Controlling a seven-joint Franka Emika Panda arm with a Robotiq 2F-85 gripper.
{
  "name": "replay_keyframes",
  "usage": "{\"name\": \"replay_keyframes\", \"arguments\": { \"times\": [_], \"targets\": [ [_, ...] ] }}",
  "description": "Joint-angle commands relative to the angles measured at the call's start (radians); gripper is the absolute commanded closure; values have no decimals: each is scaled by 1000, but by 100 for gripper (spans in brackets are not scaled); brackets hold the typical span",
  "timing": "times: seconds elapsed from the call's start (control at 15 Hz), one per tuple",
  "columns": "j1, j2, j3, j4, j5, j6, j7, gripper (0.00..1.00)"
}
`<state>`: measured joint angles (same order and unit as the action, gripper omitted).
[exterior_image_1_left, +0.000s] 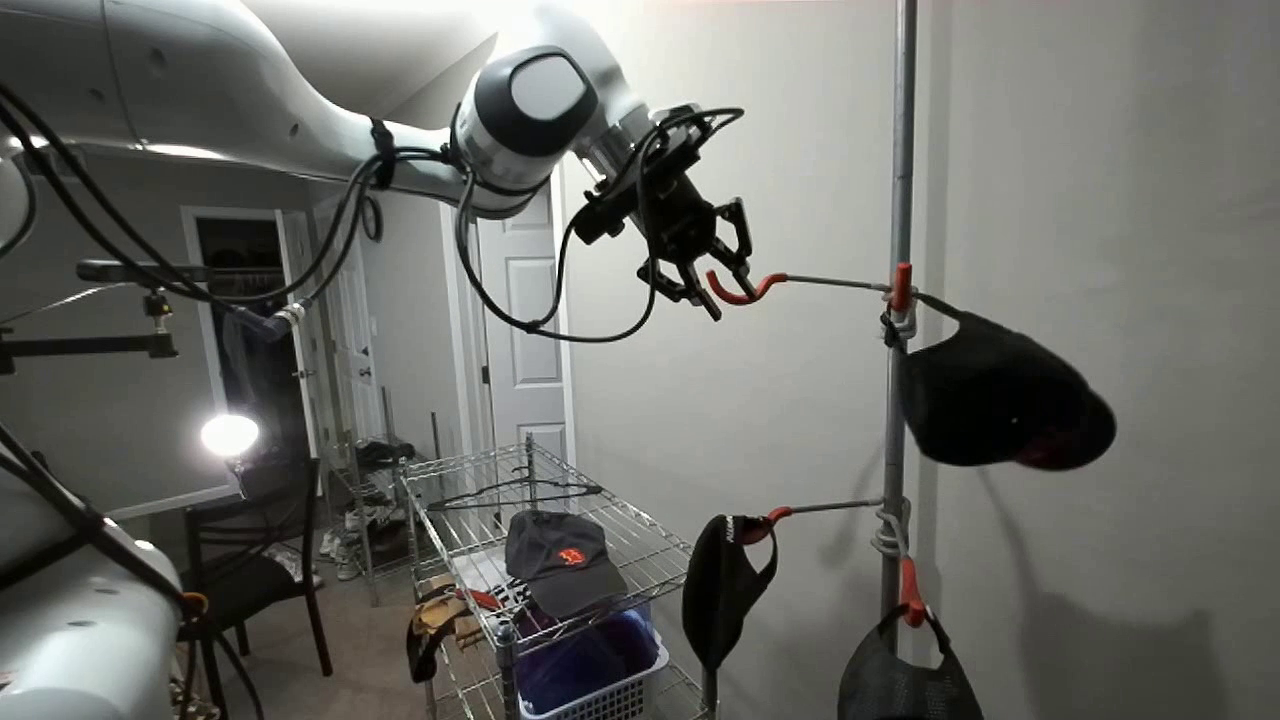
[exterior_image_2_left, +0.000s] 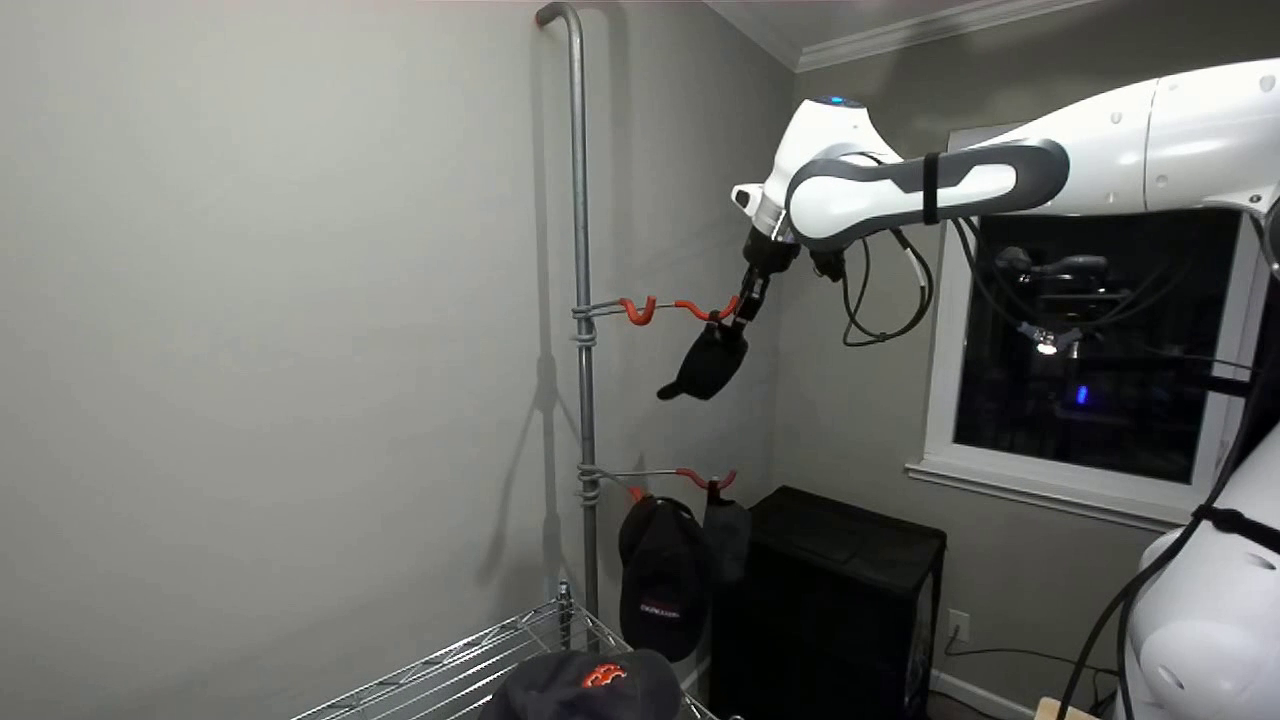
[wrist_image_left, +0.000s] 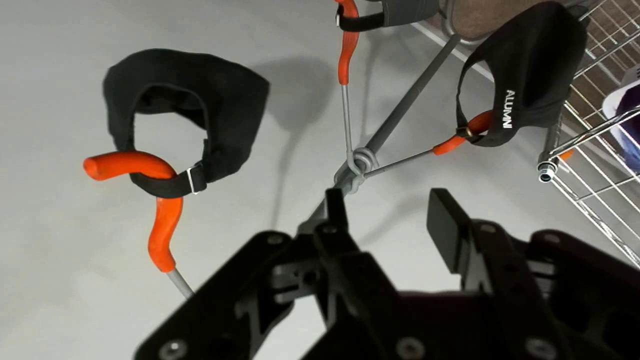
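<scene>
Grey metal is forming the tall pole (exterior_image_2_left: 580, 200), a black cap (wrist_image_left: 233, 117) is dangling at left in the wrist view, the empty gripper (wrist_image_left: 390, 215) is hovering right of it, jaws parted, and an orange-red hook (wrist_image_left: 142, 163) is bearing that cap because the strap (wrist_image_left: 162, 189) is looping around its curve.

I find clear air between the parted jaws of my gripper (wrist_image_left: 387, 210). Obstructions noted in the wrist view: black cap (wrist_image_left: 235, 117) on an orange hook (wrist_image_left: 165, 225) at left, pole (wrist_image_left: 412, 94) beyond, wire shelf (wrist_image_left: 595, 131) projecting a corner at right.
</scene>
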<state>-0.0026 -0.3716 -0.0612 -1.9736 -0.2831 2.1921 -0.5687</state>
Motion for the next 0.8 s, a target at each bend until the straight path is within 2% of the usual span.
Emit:
{"name": "replay_keyframes", "arguments": {
  "times": [0.0, 0.2, 0.47, 0.73],
  "targets": [
    [24, -6, -18, 5, 8, -24, -68, 22],
    [31, -13, -26, -9, 24, -15, -76, 3],
    [69, -67, -33, -109, 107, 36, -74, 0],
    [136, -110, -20, -227, 198, 26, -93, 0]
  ]
}}
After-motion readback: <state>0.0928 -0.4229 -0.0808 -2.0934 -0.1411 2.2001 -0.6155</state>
